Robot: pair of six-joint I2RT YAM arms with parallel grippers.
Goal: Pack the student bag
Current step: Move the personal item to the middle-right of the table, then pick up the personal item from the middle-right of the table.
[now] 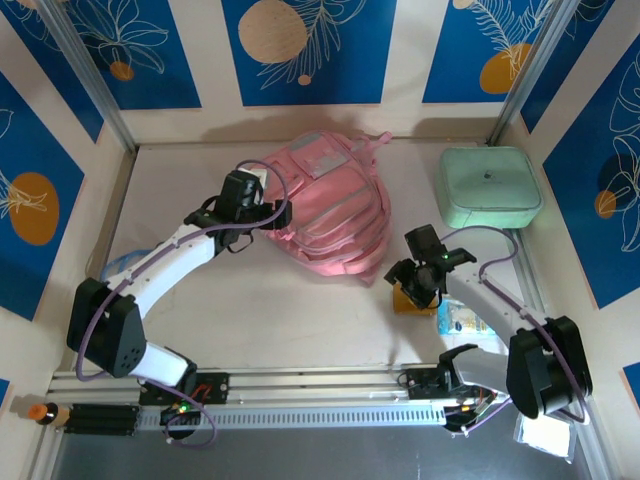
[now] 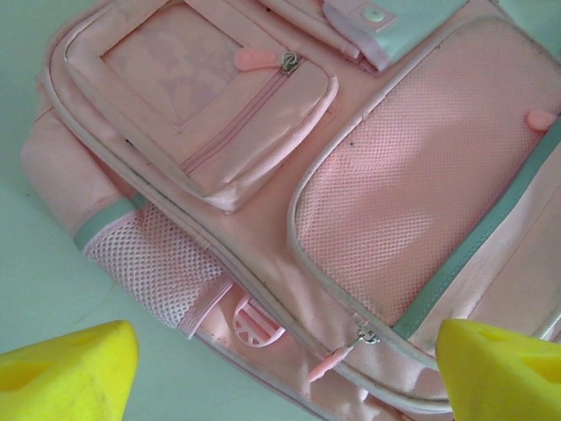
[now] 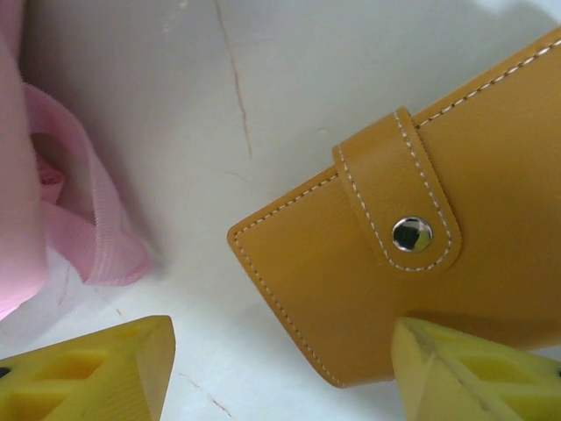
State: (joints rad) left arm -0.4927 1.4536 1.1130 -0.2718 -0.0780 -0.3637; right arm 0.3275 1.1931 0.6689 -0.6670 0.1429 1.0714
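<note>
Yellow-tipped and spread wide, the left gripper (image 2: 285, 373) hangs just over the bag (image 1: 320, 200), with nothing between its jaws.

Largest thing here, the bag lies flat on the table (image 1: 280, 320), front face up, ahead of both arms. It is pink fabric with grey piping, a zipped pocket with a window panel, a broad mesh panel and a mesh pocket (image 2: 158, 263) on its side. It looks soft and limp, and probably light while unfilled. I judge it will sag and fold if lifted by the cloth, and the mesh could snag. The firmer holds look like the piped seams or the zip pull (image 2: 337, 360) at the corner of the mesh panel. Pinching that pull seems the way to open a compartment.

Right of the bag and well apart sits a mint-green case (image 1: 490, 187).

Just beside the lower right edge of the bag lies a tan wallet (image 3: 316, 272) with a snap tab, near a pink strap (image 3: 88, 237). Above the wallet the right gripper (image 3: 280, 373) stands open — one tip overlaps the wallet's edge, and it grips nothing.
</note>
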